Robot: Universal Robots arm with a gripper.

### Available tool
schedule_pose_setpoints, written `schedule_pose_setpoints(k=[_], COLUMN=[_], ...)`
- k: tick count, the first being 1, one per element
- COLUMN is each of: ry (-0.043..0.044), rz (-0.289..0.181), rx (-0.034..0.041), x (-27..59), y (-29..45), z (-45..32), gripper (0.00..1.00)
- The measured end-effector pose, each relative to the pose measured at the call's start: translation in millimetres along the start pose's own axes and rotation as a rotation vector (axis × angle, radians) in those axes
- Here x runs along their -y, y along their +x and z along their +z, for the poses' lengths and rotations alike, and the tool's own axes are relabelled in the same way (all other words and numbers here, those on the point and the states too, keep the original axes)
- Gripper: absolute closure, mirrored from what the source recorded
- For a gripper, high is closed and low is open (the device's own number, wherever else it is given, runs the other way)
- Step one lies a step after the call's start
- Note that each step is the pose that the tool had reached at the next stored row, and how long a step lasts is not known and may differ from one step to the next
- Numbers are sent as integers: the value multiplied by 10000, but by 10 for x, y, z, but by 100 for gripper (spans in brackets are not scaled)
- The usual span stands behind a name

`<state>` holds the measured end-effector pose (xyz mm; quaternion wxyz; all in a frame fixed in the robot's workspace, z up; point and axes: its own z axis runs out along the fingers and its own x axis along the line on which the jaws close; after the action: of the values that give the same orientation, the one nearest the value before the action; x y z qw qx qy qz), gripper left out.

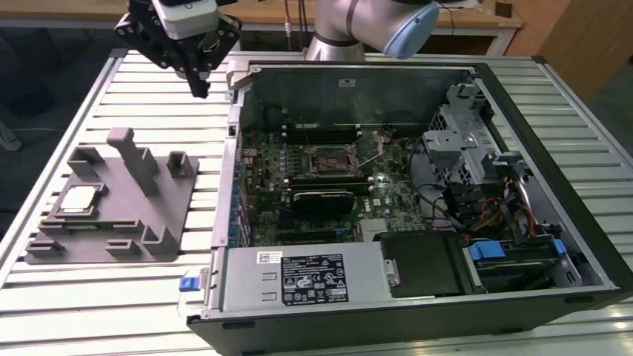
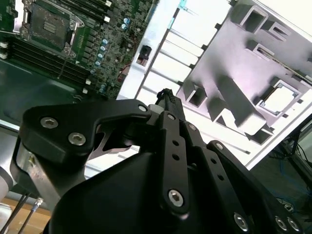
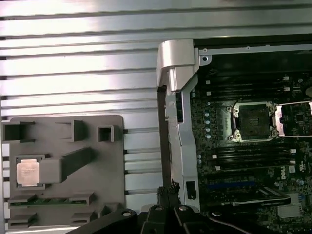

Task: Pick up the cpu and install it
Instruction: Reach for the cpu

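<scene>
Claw (image 1: 201, 90): fingers together, holding nothing, beside computer case (image 1: 416, 325)
Chip (image 1: 79, 199): lying in grey tray (image 1: 109, 239)
Socket (image 1: 327, 159): open

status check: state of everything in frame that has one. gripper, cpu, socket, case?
gripper: shut, holding nothing.
cpu: sitting in its pocket on the grey fixture tray, not picked up.
cpu socket: retention plate flipped open, no chip in it.
PC case: lying on its side, side panel off, motherboard exposed.
</scene>
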<state>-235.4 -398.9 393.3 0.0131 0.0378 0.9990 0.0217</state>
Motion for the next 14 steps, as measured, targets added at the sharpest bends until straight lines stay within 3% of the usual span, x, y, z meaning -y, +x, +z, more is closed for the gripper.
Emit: schedule_pose_setpoints(k=[14], ry=[0], rz=[0], rx=[0], x=[18], y=[233], z=[-6], gripper=[89])
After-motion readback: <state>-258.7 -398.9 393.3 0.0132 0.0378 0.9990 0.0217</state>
